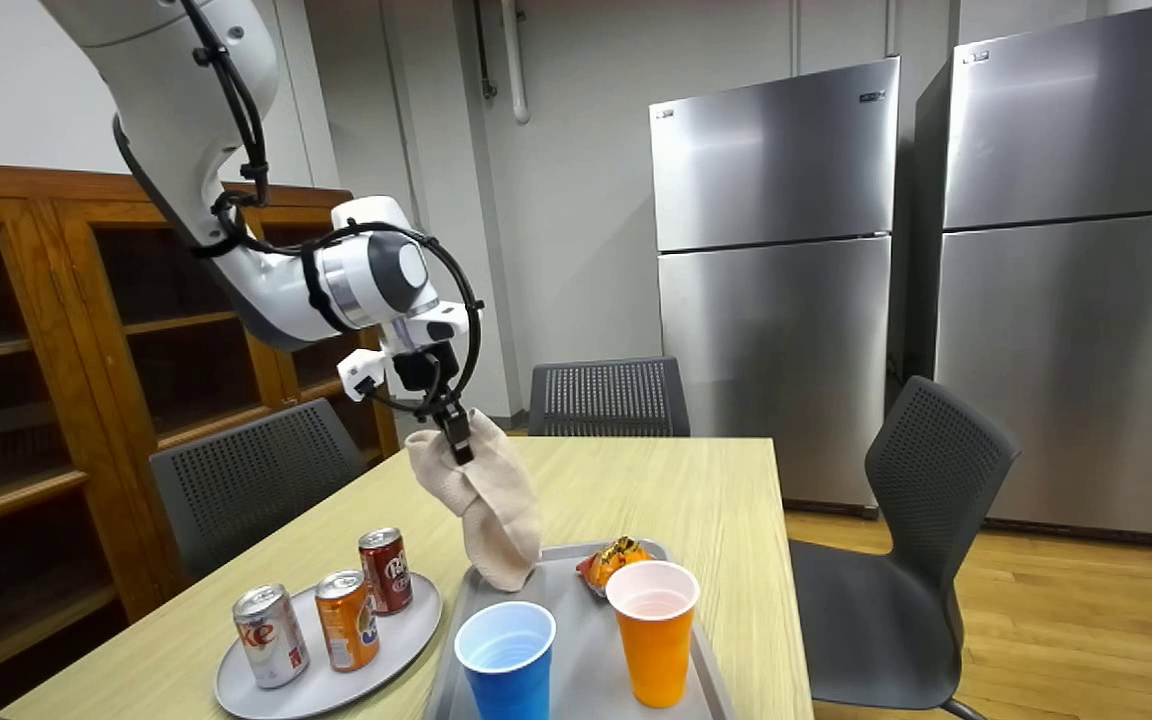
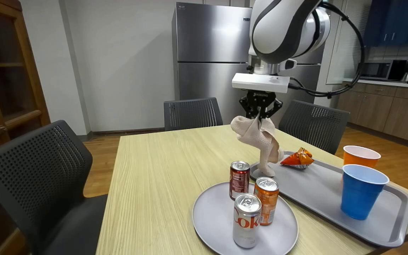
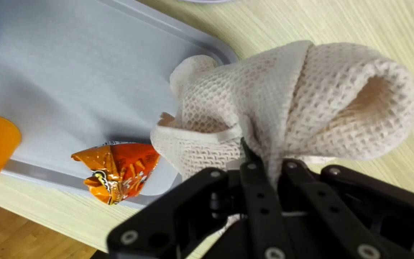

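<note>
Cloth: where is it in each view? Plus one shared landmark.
In an exterior view: cloth, left of centre, mostly lower half.
In an exterior view: cloth, right of centre, around mid-height.
Wrist view: cloth, mostly right of centre, gripped by the end effector.
Shared landmark: orange snack packet on the tray.

A pale beige, open-weave cloth (image 1: 496, 508) hung crumpled, pinched in the hand (image 2: 259, 119), one fold looping out to the side. Its lower end dangled at a corner of the grey tray (image 2: 313, 186); whether it touched the surface was hard to tell.
</note>
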{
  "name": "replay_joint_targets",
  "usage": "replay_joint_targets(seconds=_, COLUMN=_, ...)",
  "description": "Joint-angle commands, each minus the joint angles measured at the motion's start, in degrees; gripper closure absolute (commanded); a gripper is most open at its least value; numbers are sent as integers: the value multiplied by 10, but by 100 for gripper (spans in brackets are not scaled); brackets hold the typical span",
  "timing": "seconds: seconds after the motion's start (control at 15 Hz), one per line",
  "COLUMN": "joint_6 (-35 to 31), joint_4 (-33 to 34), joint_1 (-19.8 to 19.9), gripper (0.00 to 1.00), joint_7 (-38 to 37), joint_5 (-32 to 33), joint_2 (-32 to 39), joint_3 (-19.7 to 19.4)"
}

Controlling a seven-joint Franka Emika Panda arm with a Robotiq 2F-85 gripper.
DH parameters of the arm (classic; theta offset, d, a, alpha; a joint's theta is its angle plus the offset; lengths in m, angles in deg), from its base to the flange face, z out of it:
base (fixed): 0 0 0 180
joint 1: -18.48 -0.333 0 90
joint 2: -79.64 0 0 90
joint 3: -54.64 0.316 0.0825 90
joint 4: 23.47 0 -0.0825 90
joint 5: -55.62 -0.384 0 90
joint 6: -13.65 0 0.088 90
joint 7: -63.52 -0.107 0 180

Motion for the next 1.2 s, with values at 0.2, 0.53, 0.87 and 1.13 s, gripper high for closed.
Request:
replay_joint_targets(seconds=0.2, joint_6=12, joint_4=71, joint_1=-13, gripper=98, joint_7=-24, joint_5=-7, joint_2=16, joint_3=30)
replay_joint_targets(seconds=0.53, joint_6=7, joint_4=131, joint_1=-28, gripper=98, joint_7=-32, joint_5=-4, joint_2=53, joint_3=34)
replay_joint_targets(seconds=0.87, joint_6=6, joint_4=195, joint_1=-44, gripper=98, joint_7=-33, joint_5=-1, joint_2=99, joint_3=28)
replay_joint_targets(seconds=1.13, joint_6=10, joint_4=243, joint_1=-54, gripper=98, joint_7=-31, joint_5=-2, joint_2=135, joint_3=21)
